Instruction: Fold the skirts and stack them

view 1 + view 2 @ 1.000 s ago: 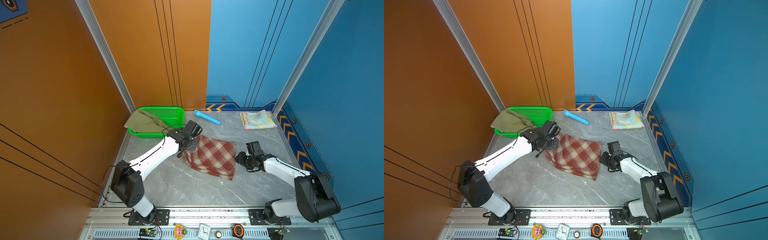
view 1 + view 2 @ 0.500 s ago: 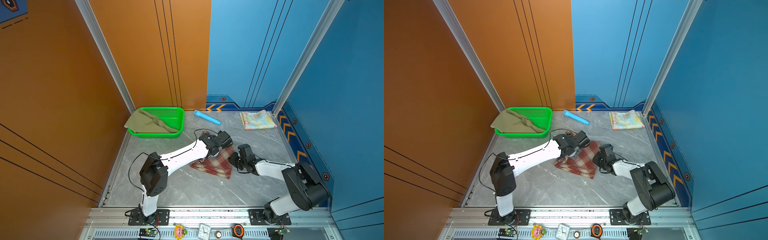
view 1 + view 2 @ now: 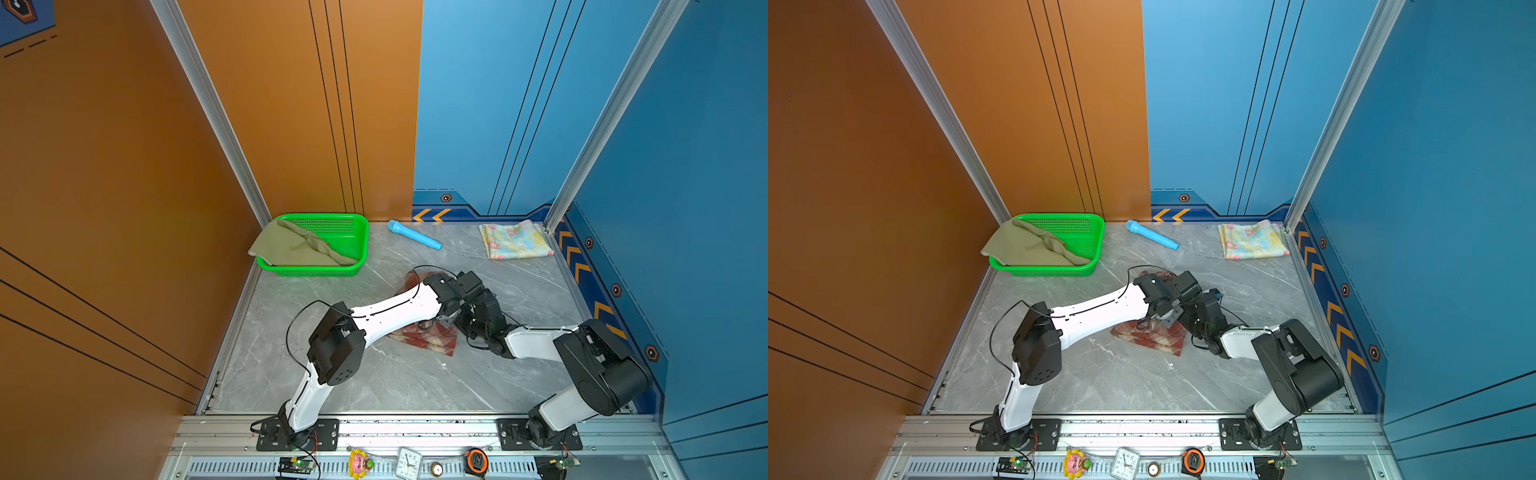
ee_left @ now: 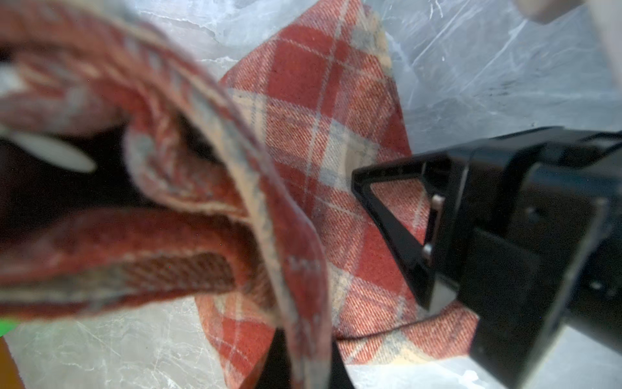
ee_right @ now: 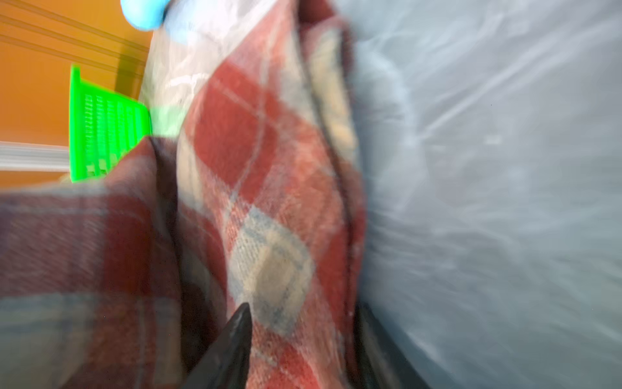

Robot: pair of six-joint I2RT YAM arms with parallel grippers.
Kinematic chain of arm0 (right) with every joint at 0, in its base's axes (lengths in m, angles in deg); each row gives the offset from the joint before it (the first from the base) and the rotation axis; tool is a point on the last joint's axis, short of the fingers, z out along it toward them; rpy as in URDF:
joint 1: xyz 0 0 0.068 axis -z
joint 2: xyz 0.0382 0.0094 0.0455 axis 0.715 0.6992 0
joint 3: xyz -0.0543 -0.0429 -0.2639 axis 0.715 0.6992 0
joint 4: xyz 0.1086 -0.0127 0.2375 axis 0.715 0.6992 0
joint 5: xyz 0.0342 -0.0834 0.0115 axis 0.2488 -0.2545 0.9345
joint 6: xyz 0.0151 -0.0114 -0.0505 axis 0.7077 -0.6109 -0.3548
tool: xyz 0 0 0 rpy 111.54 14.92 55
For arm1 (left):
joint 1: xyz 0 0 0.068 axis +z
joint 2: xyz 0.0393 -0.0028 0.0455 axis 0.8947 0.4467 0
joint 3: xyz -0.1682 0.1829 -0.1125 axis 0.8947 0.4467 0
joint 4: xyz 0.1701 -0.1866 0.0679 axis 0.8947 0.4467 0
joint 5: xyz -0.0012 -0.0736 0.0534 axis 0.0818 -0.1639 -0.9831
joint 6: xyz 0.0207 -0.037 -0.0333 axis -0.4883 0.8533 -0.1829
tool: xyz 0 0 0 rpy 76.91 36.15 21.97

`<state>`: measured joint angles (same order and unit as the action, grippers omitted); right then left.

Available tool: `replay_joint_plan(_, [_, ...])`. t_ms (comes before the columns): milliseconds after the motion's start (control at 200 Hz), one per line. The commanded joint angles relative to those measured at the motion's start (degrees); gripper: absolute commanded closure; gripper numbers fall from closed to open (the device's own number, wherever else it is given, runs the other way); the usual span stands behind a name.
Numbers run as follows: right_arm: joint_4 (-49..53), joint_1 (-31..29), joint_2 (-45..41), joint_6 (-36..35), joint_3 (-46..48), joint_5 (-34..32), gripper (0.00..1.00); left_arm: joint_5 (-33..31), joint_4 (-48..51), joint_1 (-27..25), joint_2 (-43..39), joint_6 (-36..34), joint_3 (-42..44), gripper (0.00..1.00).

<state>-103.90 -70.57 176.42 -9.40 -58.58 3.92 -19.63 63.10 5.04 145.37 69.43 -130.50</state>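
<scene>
Plaid skirt (image 4: pixel 319 141) — right claw (image 4: pixel 387 232) on it, both wrist views

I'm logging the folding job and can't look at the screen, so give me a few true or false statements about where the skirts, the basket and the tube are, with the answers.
1. The olive-green skirt lies draped in the green mesh basket, spilling over its rim. True.
2. The floral skirt is stacked on the plaid skirt. False: it lies folded on its own near the back right corner of the table.
3. The left gripper is shut on the plaid skirt. True.
4. The light-blue tube is inside the basket. False: it lies on the table between the basket and the floral skirt.
</scene>
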Motion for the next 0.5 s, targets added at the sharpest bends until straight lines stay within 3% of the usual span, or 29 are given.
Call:
replay_joint_plan(0, [6.4, 2.3, -2.7, -1.1, 3.7, -1.1, 0.43, 4.1, 1.1, -1.0, 1.0, 1.8, -2.8, 1.00])
replay_joint_plan(35, [7.7, 3.1, -4.3, -1.6, 4.4, -1.3, 0.42, 5.1, 1.1, -1.1, 0.9, 2.1, -3.2, 0.90])
replay_joint_plan(95, [9.8, 4.7, -7.2, -2.6, 5.3, -1.3, 0.40, 7.0, 0.9, -1.0, 0.6, 2.3, -4.1, 0.61])
replay_joint_plan(230, [15.2, 8.5, -13.5, -5.7, 7.0, -0.9, 0.35, 10.6, 0.3, -0.8, -1.3, 2.3, -6.4, 0.29])
replay_joint_plan(315, [19.2, 10.5, -17.4, -8.0, 7.2, -0.6, 0.33, 13.1, -1.5, -0.3, -3.5, 2.9, -6.4, 0.24])
replay_joint_plan(496, [25.0, 12.0, -22.7, -11.9, 6.2, -0.1, 0.33, 16.5, -7.2, 2.8, -9.2, 5.0, 1.2, 0.23])
